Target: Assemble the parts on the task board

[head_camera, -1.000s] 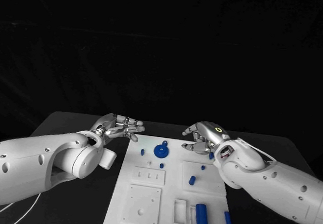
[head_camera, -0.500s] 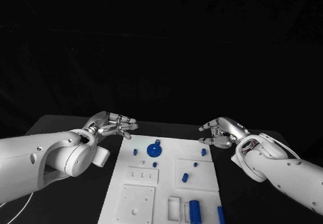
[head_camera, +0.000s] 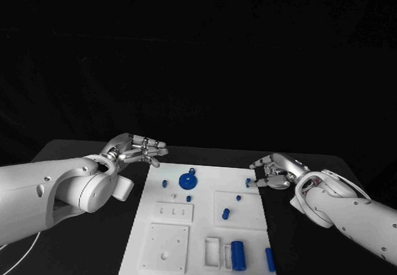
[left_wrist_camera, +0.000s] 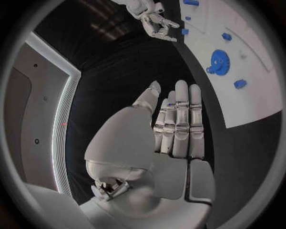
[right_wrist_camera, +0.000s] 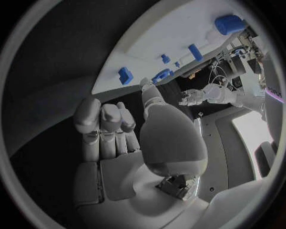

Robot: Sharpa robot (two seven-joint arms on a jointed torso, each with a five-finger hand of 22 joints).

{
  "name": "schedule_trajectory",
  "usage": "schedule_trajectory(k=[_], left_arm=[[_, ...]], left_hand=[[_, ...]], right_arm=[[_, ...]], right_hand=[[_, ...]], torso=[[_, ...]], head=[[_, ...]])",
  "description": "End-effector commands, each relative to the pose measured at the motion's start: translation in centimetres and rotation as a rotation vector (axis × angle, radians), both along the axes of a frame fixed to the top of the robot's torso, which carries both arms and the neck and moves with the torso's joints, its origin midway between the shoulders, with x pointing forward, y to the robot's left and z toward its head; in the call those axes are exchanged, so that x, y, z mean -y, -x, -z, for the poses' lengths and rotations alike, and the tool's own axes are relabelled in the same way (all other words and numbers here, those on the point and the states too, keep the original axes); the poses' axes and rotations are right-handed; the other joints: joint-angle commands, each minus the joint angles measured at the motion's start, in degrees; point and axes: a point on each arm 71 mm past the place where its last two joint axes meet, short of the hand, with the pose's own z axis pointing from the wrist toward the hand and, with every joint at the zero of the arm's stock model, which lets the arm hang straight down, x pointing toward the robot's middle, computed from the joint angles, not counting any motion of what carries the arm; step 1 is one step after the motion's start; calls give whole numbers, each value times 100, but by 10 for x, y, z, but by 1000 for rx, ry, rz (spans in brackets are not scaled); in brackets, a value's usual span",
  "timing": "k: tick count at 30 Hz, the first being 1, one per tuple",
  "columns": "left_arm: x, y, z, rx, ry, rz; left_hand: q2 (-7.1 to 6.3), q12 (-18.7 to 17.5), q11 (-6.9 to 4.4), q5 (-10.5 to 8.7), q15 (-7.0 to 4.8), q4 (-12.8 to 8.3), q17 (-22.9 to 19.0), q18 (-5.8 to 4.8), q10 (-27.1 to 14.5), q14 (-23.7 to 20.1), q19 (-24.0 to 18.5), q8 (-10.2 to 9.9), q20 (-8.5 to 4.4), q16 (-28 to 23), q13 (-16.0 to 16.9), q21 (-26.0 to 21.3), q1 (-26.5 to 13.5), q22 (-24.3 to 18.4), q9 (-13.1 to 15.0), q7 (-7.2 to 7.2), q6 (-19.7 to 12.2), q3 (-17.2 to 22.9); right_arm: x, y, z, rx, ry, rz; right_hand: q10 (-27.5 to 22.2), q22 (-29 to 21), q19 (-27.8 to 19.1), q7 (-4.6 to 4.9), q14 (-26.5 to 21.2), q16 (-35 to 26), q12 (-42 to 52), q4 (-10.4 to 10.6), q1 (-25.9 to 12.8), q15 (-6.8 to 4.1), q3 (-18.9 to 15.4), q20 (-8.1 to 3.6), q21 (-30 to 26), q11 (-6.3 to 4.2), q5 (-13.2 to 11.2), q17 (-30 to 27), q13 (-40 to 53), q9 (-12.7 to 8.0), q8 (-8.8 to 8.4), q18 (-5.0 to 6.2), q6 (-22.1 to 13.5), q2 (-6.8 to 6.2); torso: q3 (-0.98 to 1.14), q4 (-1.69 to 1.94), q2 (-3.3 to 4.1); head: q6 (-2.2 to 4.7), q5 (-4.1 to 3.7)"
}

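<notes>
Both hands hover at the far end of the white board [head_camera: 196, 239], one off each corner, and neither holds anything. The left hand [head_camera: 135, 149] sits just outside the far left corner with its fingers stretched out and close together, as its wrist view shows plainly; the right hand [head_camera: 274, 171] sits by the far right corner with its fingers curled partway over an empty palm. The blue parts lie scattered on the board: a gear [head_camera: 188, 182] near the far end, a small peg [head_camera: 249, 181] close to the right hand, a short pin [head_camera: 225, 213] in the middle, and a thick cylinder [head_camera: 239, 255] beside a slim bar [head_camera: 270, 259] at the near end. The step in hand looks like choosing a first part, most likely the peg. To do it well, the right hand should come down over the peg from above, spread its fingers before touching, and pinch it without nudging it along the board.
</notes>
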Motion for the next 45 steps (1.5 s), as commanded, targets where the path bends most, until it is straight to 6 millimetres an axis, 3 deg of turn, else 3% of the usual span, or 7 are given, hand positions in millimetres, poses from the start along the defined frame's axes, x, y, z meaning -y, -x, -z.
schedule_trajectory(k=[1, 6, 14, 19, 27, 34, 45], left_arm=[[3, 0, -3, 14, 4, 23], [3, -1, -2, 13, 3, 21], [2, -1, -2, 13, 3, 20], [2, 0, -2, 13, 3, 22], [-1, 0, -2, 9, 2, 17], [-2, 0, -2, 7, 0, 14], [-2, 1, -1, 4, -5, 19]], left_hand=[[14, 11, 4, 3, 11, 0, 9, -49, -49, -28, -4, -14, -32, -9, 4, -20, 8, 6, -4, -34, -2, 41], [17, 11, 8, 3, 13, 1, 9, -46, -61, -28, -4, -13, -29, -9, 4, -22, 6, 9, -3, -34, -2, 44], [18, 12, 11, 4, 14, 0, 10, -44, -72, -29, -4, -14, -27, -8, 4, -23, 6, 13, -3, -32, -3, 45], [25, 10, 18, 6, 19, 19, 10, -42, -94, -29, -5, -16, -23, -7, 4, -27, -21, 16, -4, -30, -8, 41], [23, 11, 26, 8, 23, 38, 10, -39, -125, -28, 1, -16, -18, -7, 4, -39, -34, 12, -5, -26, -20, 37], [17, 10, 31, 9, 25, 37, 9, -37, -143, -30, 3, -14, -16, -10, 4, -45, -24, 10, -4, -25, -20, 39], [18, 9, 41, 16, 28, 41, 7, -32, -176, -33, 6, -13, -13, -11, 3, -52, 0, 15, -3, -23, -14, 50]], right_arm=[[-1, 0, 9, -59, -18, -32], [2, 0, 19, -104, -42, -24], [4, 0, 28, -126, -55, -14], [5, -1, 31, -139, -73, -6], [3, -2, 36, -151, -81, -6], [1, -3, 37, -150, -84, -6], [-2, -3, 38, -148, -89, -6]], right_hand=[[-49, 669, 267, -4, -18, -24, -13, -12, 119, 36, -82, 44, -25, -7, -69, 1, -2, -5, -19, 40, -58, 38], [-42, 675, 265, 3, -17, -12, 19, -37, 128, 42, -122, 49, -1, 2, -263, 16, 25, -5, -19, 41, -67, 53], [-25, 682, 268, -5, -10, 23, 54, -73, 129, 39, -110, 49, 42, -3, -184, 58, 51, -1, -14, 45, 51, 126], [-5, 684, 262, -28, -6, 45, 70, -258, -56, 28, 51, 40, 78, -19, -154, 98, 61, 6, -8, 37, 322, 394], [10, 684, 253, -69, -1, 51, 80, -571, -214, -1, 654, 10, 100, -52, -294, 128, 77, 2, -13, 9, 490, 659], [20, 688, 255, -75, 3, 59, 89, -750, -373, -6, 1143, 4, 124, -56, -288, 157, 92, 2, -13, 1, 493, 611], [24, 687, 252, -69, 3, 60, 88, -783, -391, -5, 1115, 4, 127, -52, -201, 164, 93, 3, -11, 4, 466, 525]], torso=[[-7, 30, 5], [-4, 41, 5], [-4, 20, 8], [-10, 29, 5], [-2, 20, 6], [-4, 29, 5], [-5, 19, 0]], head=[[-16, -7], [-48, -13], [-65, -6], [-80, -44], [-93, -44], [-97, -43], [-92, -34]])
